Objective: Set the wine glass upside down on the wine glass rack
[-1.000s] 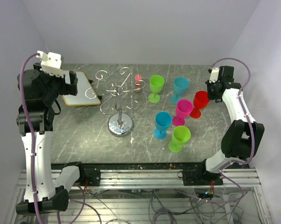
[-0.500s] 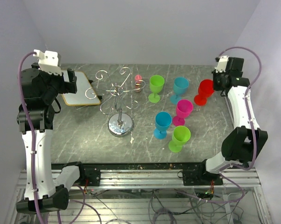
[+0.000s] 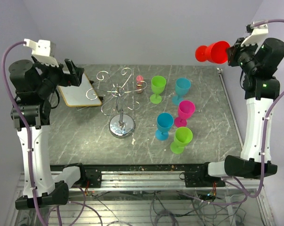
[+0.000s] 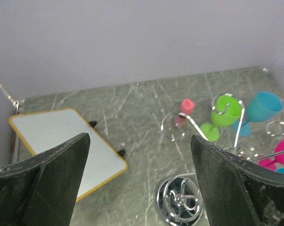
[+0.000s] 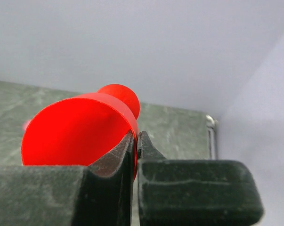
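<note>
Table (image 3: 217, 132) right edge: right gripper (image 3: 230, 52) clamps red wine glass (image 3: 211, 52) aloft, seemingly sideways; left gripper (image 3: 74, 74) apart.

We see the red glass (image 3: 211, 52) high in the air over the table's far right corner, on its side, foot pointing left, rim pinched in the right gripper (image 3: 230, 52). The silver wire rack (image 3: 121, 126) stands upright on its round chrome base, left of centre, well apart from the glass.
</note>
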You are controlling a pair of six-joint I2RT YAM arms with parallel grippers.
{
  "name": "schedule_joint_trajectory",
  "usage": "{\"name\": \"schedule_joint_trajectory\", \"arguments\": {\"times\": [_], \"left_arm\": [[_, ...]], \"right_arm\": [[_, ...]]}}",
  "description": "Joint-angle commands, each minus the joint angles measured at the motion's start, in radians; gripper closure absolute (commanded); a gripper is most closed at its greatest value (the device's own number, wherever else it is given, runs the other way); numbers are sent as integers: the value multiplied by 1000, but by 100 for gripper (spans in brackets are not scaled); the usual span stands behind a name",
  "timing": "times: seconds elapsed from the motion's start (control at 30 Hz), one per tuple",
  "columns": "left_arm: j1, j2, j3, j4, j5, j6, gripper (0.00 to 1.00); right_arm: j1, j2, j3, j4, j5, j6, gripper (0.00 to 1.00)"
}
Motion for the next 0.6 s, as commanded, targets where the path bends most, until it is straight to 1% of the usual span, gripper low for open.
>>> {"name": "schedule_joint_trajectory", "arguments": {"times": [0.0, 0.07, 0.2, 0.3, 0.47, 0.53, 0.57], "left_arm": [[11, 44, 117, -9, 121, -63, 2], [12, 77, 162, -37, 139, -64, 2], [4, 120, 203, -30, 184, -87, 3], [-29, 173, 251, -39, 188, -88, 3], [-121, 273, 345, -37, 167, -92, 2], [-213, 318, 388, -38, 151, -97, 2], [-235, 341, 409, -40, 140, -96, 2]], "right_arm": [[56, 16, 61, 79, -158, 102, 100], [88, 38, 93, 98, -184, 126, 100], [166, 57, 112, 181, -233, 174, 100], [251, 85, 139, 217, -246, 190, 100], [409, 189, 248, 209, -243, 184, 100], [478, 225, 300, 201, -205, 154, 100], [507, 245, 320, 195, -193, 139, 100]]}}
